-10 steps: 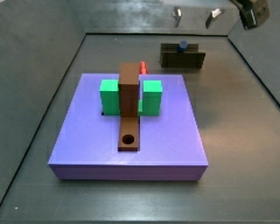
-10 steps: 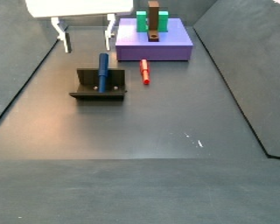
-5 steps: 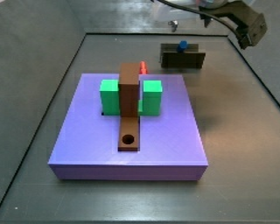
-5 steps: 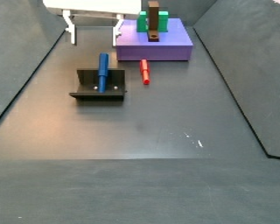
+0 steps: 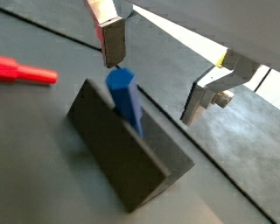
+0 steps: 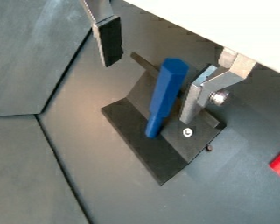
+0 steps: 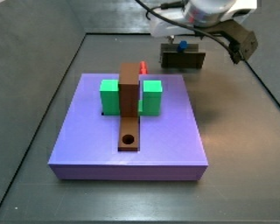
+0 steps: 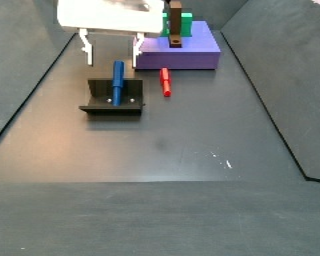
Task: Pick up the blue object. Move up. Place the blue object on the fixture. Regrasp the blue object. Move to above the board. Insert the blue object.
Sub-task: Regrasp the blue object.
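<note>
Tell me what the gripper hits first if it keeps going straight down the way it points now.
Probably the blue object, leaning on the fixture. The gripper hangs open above it, its fingers either side of the peg's top, so they may straddle it and reach the fixture instead. Depth is unclear.

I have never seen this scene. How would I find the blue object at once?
Find the large purple board; before it on the dark floor stands the small dark fixture. The blue object leans in the fixture, below the open tool. The similar red peg lies flat on the floor beside it.
</note>
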Controlling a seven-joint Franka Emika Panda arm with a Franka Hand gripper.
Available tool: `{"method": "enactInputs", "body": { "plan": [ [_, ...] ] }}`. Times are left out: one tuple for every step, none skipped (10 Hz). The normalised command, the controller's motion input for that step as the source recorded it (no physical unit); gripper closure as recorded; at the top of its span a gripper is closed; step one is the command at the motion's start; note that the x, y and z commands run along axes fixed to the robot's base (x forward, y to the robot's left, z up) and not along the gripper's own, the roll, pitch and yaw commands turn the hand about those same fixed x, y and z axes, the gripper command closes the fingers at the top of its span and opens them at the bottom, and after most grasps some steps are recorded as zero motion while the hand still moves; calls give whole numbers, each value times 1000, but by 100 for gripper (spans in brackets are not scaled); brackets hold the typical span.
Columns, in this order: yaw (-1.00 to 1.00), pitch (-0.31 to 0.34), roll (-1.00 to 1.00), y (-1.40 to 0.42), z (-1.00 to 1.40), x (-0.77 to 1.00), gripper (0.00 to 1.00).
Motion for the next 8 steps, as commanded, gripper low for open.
{"method": "enactInputs", "body": {
  "plan": [
    [-46,-97,146,-177,-229,-140,0],
    [-60,-40,329,-289,-226,-57,0],
    [-29,-31,320,-203,-220,-77,0],
    [0,0,283,0,-180,0,0],
    [0,0,334,26,-174,0,0],
    [0,20,351,66,-126,0,0],
    [0,89,314,11,-74,57,0],
    [0,54,237,0,-29,0,0]
  ]
}}
